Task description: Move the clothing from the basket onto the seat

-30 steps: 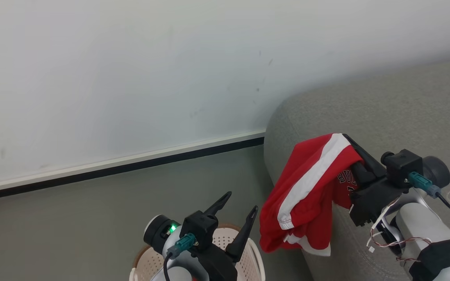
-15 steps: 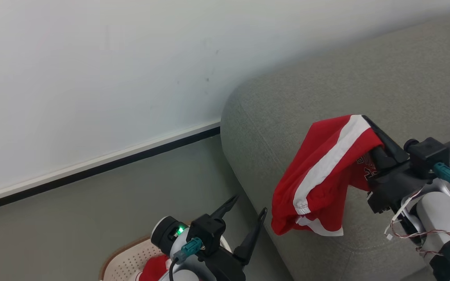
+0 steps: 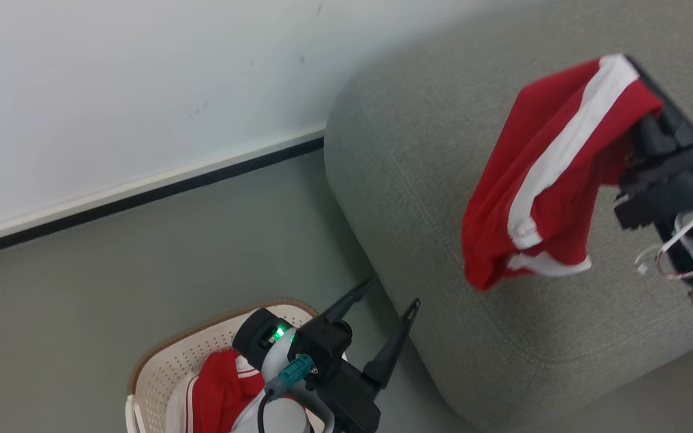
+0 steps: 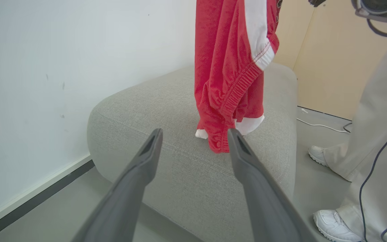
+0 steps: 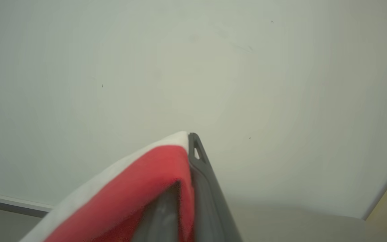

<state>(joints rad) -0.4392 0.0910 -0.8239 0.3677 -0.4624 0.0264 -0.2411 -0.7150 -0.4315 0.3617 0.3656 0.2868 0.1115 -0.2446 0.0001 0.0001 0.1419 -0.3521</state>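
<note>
Fingers of the right gripper (image 3: pixel 630 60) are pinched tight on a red garment (image 3: pixel 539 180) with a white side stripe. Those of the left gripper (image 3: pixel 392 293) are spread wide with nothing between them, pointing toward a rounded corner of the seat (image 3: pixel 431 192). That big grey seat stands on the floor (image 3: pixel 142 264) against the pale wall (image 3: pixel 112 90). The held garment hangs limp above its cushion; I can't tell whether the lower hem touches. A person (image 4: pixel 378 127) in pale trousers and white shoes stands beside the seat. On the floor near the seat's corner sits the cream basket (image 3: pixel 160 367), with a second red garment (image 3: pixel 217 391) lying inside, partly behind the left arm.
</note>
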